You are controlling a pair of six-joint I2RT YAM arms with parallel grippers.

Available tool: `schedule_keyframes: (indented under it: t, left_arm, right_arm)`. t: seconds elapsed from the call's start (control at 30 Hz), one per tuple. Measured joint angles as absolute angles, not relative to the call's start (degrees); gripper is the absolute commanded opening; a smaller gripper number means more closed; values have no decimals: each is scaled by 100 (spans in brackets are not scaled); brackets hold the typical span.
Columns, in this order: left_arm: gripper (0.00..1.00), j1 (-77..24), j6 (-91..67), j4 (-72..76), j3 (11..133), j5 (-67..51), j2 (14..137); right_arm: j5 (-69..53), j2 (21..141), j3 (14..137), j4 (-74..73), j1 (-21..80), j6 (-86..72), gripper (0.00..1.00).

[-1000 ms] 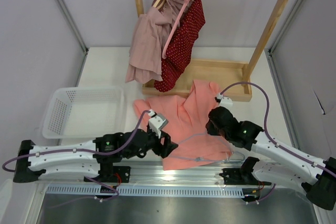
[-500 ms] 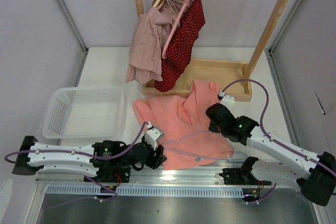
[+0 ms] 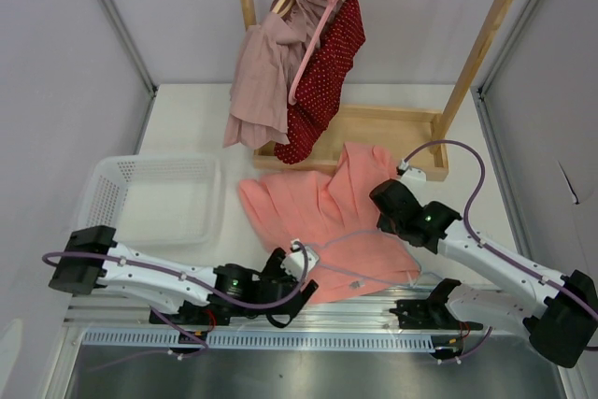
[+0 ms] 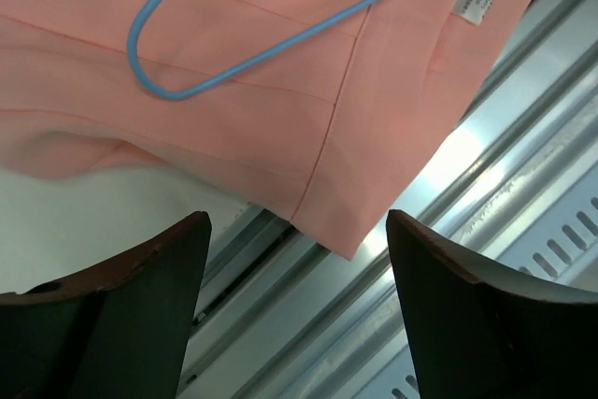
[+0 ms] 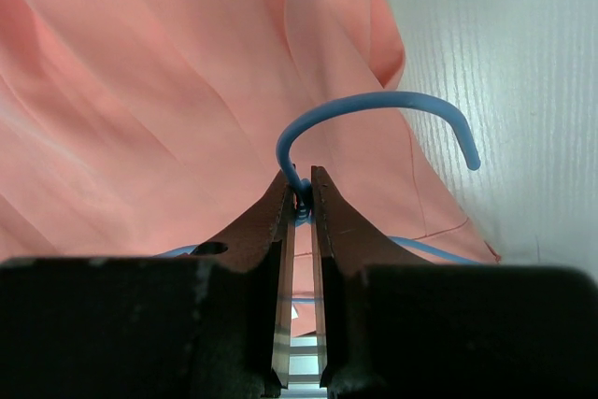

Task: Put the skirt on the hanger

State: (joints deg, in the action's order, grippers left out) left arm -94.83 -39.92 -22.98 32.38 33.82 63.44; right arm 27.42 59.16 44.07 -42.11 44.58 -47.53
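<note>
The salmon-pink skirt (image 3: 313,212) lies spread flat on the table, its near corner reaching the metal rail. The thin light-blue hanger (image 3: 348,236) rests on top of it. My right gripper (image 3: 392,219) is shut on the hanger at the base of its hook (image 5: 374,106), with the skirt (image 5: 159,91) underneath. My left gripper (image 3: 301,284) is open and empty at the skirt's near corner. In the left wrist view, its gripper (image 4: 297,231) hovers over the rail just past the skirt's corner (image 4: 336,221), and a loop of the hanger (image 4: 234,64) lies on the fabric beyond.
A wooden rack (image 3: 472,53) at the back holds a mauve garment (image 3: 262,72) and a dark red dotted garment (image 3: 322,86) on a pink hanger (image 3: 322,16). A white basket (image 3: 154,198) sits at the left. A slotted metal rail (image 3: 280,322) runs along the near edge.
My left gripper has pulled back toward the near edge to the skirt's corner. My right gripper, still on the hanger, has shifted slightly away and right.
</note>
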Motion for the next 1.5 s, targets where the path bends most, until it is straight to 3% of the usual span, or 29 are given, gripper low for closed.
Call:
schedule_keyframes:
  t: [0.2, 0.63, 0.87, 0.97, 1.1, 1.17, 1.27, 1.5]
  left_arm:
    - [84, -9815, -3841, -2414, 4051, 3913, 7360]
    - [85, -10151, -4003, -3022, 4530, 4344, 8475]
    - [78, -10151, -4007, -3100, 4622, 4495, 8722]
    - [67, -10151, -4014, -3135, 4630, 4545, 8836]
    - [35, -10151, -4036, -3188, 4633, 4613, 8910]
    - [26, -10149, -4056, -3183, 4630, 4630, 8910]
    - [3, -10112, -4064, -3173, 4622, 4628, 8895]
    - [0, -9876, -4064, -3087, 4438, 4578, 8534]
  right_arm:
    - [2738, 5916, 4407, -4239, 4329, -4781, 0]
    - [2689, 5924, 4407, -4219, 4132, -4779, 0]
    - [2650, 5924, 4407, -4213, 4082, -4777, 0]
    - [2648, 5924, 4405, -4211, 4062, -4777, 0]
    - [2633, 5924, 4405, -4206, 4038, -4777, 0]
    - [2620, 5924, 4405, -4204, 4029, -4777, 0]
    - [2604, 5924, 4405, -4198, 4018, -4775, 0]
    - [2578, 5924, 4405, -4167, 3955, -4772, 0]
